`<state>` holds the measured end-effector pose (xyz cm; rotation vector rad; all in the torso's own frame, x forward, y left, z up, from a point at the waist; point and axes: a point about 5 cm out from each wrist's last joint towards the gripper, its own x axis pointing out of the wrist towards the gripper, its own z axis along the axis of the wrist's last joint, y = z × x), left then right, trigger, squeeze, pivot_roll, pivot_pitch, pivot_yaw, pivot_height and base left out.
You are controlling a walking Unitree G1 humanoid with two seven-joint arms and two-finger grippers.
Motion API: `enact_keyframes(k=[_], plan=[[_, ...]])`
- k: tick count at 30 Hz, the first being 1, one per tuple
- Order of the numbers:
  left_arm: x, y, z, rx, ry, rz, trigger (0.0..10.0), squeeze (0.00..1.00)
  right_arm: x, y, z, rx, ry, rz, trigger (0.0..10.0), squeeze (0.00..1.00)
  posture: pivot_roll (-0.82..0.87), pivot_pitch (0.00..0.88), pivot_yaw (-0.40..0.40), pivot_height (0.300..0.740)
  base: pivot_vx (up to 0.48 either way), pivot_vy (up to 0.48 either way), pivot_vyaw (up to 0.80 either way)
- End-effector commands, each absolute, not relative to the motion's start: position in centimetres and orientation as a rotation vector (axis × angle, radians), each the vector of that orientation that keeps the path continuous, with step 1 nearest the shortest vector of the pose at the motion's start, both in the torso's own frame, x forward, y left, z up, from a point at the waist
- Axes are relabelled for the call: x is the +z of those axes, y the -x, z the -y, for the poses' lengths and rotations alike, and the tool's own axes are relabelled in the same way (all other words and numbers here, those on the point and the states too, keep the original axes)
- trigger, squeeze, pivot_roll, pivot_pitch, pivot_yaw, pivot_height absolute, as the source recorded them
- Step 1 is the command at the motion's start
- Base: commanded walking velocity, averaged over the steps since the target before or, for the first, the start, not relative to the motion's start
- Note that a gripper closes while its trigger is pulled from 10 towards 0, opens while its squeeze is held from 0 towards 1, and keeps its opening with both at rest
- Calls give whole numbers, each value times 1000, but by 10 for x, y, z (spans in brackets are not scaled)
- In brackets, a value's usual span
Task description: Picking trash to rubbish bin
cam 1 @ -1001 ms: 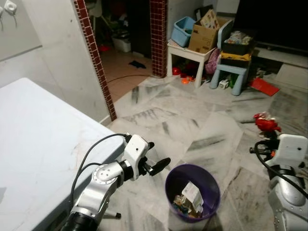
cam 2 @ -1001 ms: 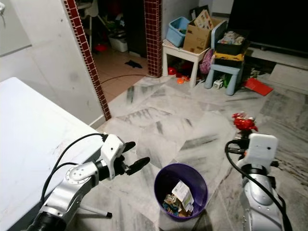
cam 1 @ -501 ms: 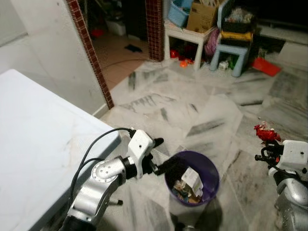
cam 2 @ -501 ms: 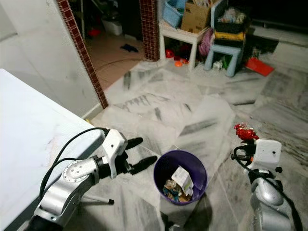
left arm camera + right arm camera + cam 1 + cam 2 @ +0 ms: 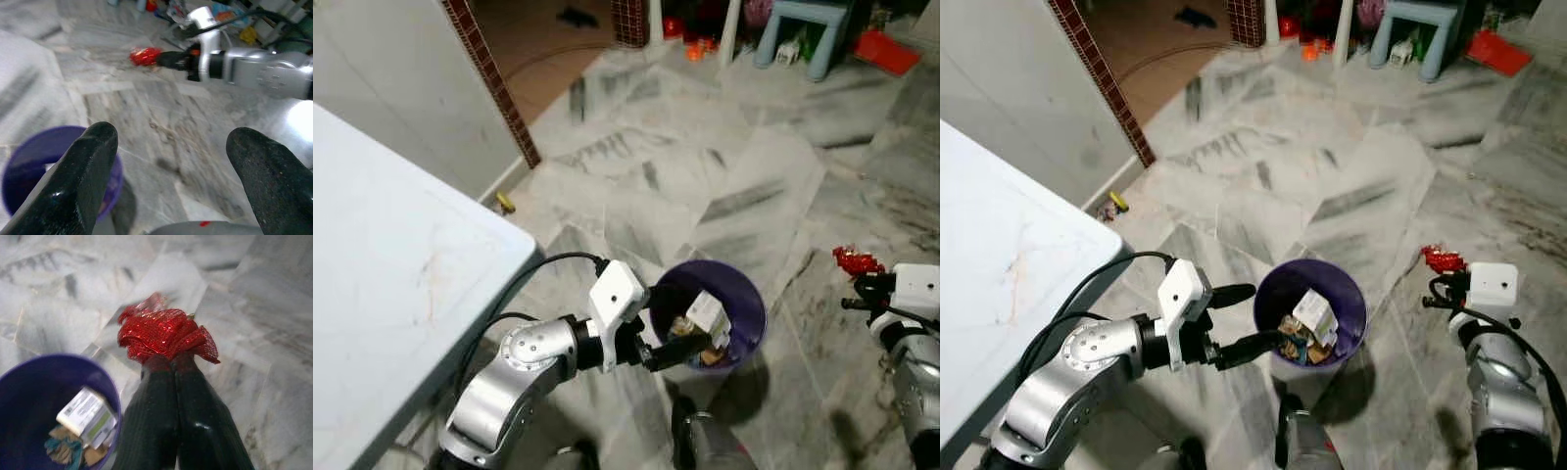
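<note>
Red mesh trash (image 5: 164,335) sits pinched between the closed fingers of your right gripper (image 5: 168,363), held above the marble floor (image 5: 724,176), right of the purple bin (image 5: 752,315). Your left gripper (image 5: 656,323) hovers empty, fingers spread, beside the bin's rim.

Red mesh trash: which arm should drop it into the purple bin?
Right. The right gripper already pinches the red mesh trash, just beside the purple bin. The left gripper is open and holds nothing.

Grey marble floor (image 5: 705,186), streaked dark. On it: purple bin (image 5: 744,299) with boxes and scraps inside, small yellow thing (image 5: 505,203) by the wall, blue stool (image 5: 808,20) far off.
</note>
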<state>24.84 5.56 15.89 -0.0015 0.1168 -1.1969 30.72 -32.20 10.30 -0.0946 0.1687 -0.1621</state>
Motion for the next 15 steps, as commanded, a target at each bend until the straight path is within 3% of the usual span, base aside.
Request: enact_keyframes(k=[1, 15], plan=[[163, -244, -57, -1208, -1, -123, 10000, 0, 93, -307, 319, -129, 91, -217, 10000, 0, -106, 477, 112, 740, 0, 0, 0], [157, -241, -69, -1186, -24, -190, 10000, 0, 118, -348, 280, 128, -56, -178, 10000, 0, -90, 533, 105, 740, 0, 0, 0]])
